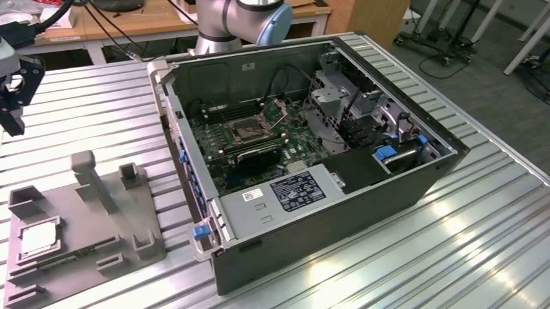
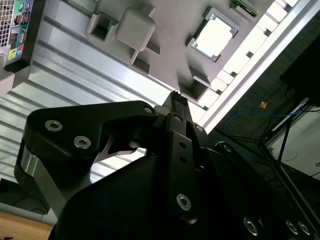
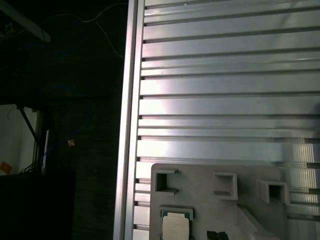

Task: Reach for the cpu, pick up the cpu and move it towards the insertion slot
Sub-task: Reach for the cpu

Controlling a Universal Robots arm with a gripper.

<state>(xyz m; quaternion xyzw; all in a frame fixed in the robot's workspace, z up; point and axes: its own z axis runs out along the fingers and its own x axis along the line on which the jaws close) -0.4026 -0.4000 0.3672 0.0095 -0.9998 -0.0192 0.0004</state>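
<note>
pos: my gripper (image 1: 12, 119) hangs above the table (image 1: 103, 109), well apart from the cpu (image 1: 38, 238) (how wide it stands, I cannot tell) | cpu: flat in the grey holder (image 1: 94, 212) | risk: an off-centre descent could clip the recess wall and tilt the chip

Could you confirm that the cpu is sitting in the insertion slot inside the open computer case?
Not quite: the cpu sits in the grey holder beside the open computer case, not in the insertion slot, as the exterior view shows.
</note>
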